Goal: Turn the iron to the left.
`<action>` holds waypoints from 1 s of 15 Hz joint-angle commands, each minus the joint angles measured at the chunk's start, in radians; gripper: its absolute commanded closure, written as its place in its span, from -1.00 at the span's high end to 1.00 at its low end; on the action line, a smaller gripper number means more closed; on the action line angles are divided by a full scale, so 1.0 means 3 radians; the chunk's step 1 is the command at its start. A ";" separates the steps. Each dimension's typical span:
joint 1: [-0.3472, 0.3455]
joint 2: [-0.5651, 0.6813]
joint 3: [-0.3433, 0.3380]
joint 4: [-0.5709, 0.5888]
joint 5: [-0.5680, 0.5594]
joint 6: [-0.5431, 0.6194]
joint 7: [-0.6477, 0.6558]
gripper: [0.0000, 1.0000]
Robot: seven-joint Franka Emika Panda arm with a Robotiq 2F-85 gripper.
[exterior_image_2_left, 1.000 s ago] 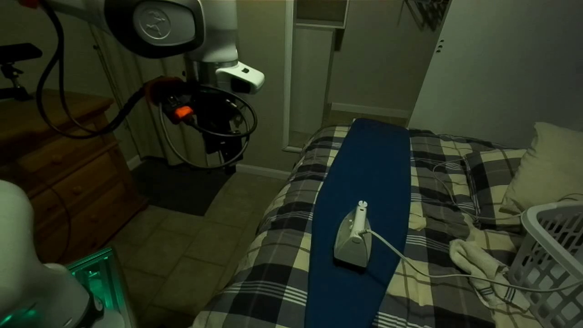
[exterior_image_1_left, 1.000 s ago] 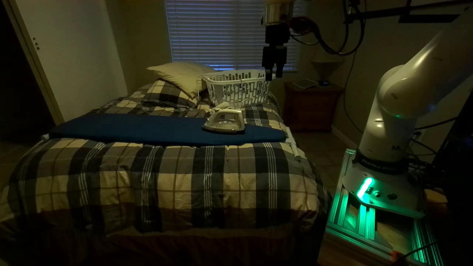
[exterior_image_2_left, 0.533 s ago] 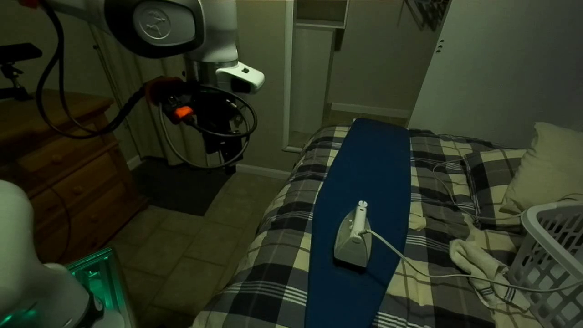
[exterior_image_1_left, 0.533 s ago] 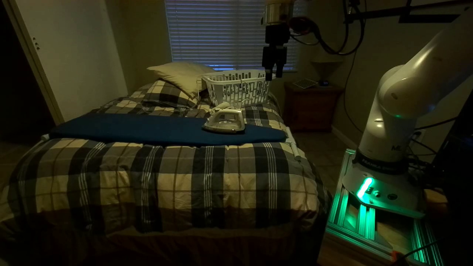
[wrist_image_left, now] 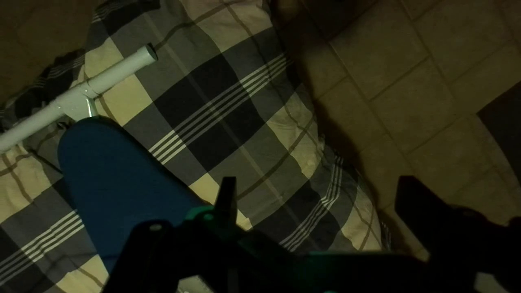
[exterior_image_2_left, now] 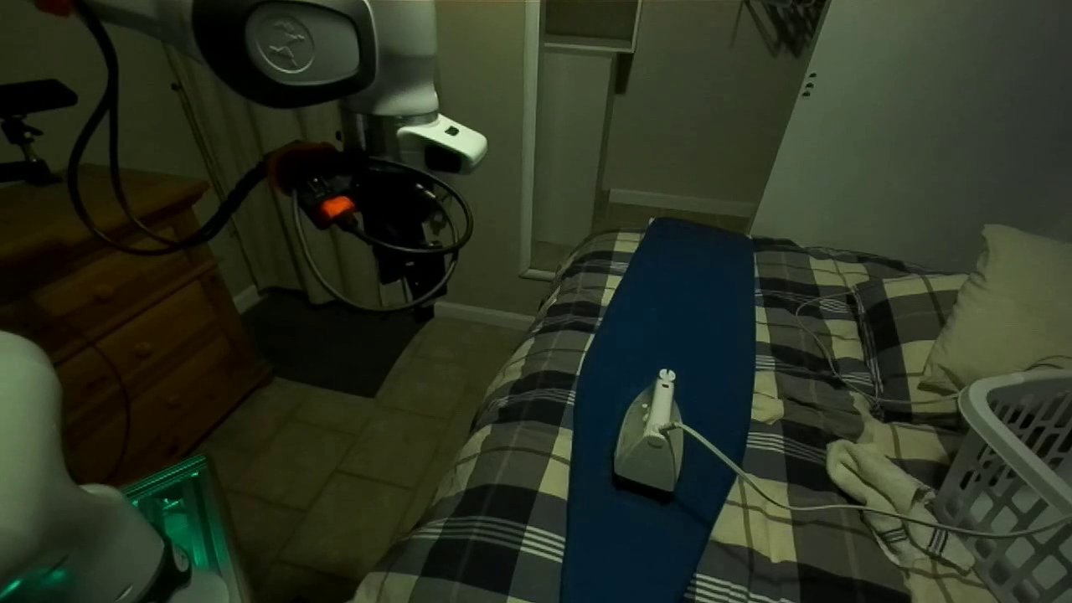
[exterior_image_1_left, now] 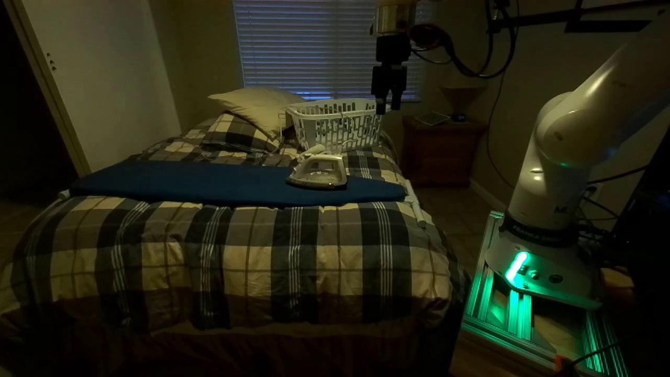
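- Aloft: one black gripper (wrist_image_left: 318,179), its two fingers standing wide apart.
- Iron (exterior_image_2_left: 651,444), whitish-grey, corded; lower than the gripper and well apart from it, flat on a blue ironing board (exterior_image_2_left: 670,301).
- White basket (exterior_image_1_left: 335,124), lattice-sided; partly behind the gripper in an exterior view.

bed (exterior_image_1_left: 309,256): plaid, blue ironing bench (exterior_image_1_left: 178,180) lying across | basket (exterior_image_1_left: 335,118): white, latticed, beside pale pillow (exterior_image_1_left: 261,104) | cloth (exterior_image_2_left: 879,486): whitish, near basket | blinds (exterior_image_1_left: 324,47): lowered | nightstand (exterior_image_1_left: 439,157): wooden, near bed | chest (exterior_image_2_left: 142,327): wooden, dark mat (exterior_image_2_left: 343,343) nearby
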 commanded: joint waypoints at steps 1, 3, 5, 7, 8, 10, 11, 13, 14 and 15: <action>-0.0218 0.0252 -0.0178 -0.0022 -0.0227 0.0232 -0.0072 1.00; -0.0301 0.0422 -0.0303 0.0004 -0.0362 0.0534 -0.0226 1.00; -0.0326 0.0583 -0.0389 0.0019 -0.0460 0.0957 -0.0411 1.00; -0.0297 0.0749 -0.0413 0.0053 -0.0541 0.1394 -0.0606 1.00; -0.0260 0.0802 -0.0404 0.0059 -0.0541 0.1601 -0.0694 1.00; -0.0251 0.0955 -0.0333 0.0110 -0.0604 0.1882 -0.0712 1.00; -0.0268 0.0810 -0.0382 0.0022 -0.0475 0.1705 -0.0690 1.00; -0.0248 0.0900 -0.0339 0.0044 -0.0516 0.1840 -0.0690 1.00; -0.0244 0.0922 -0.0331 0.0054 -0.0521 0.1855 -0.0690 1.00; -0.0244 0.0930 -0.0331 0.0061 -0.0522 0.1858 -0.0690 1.00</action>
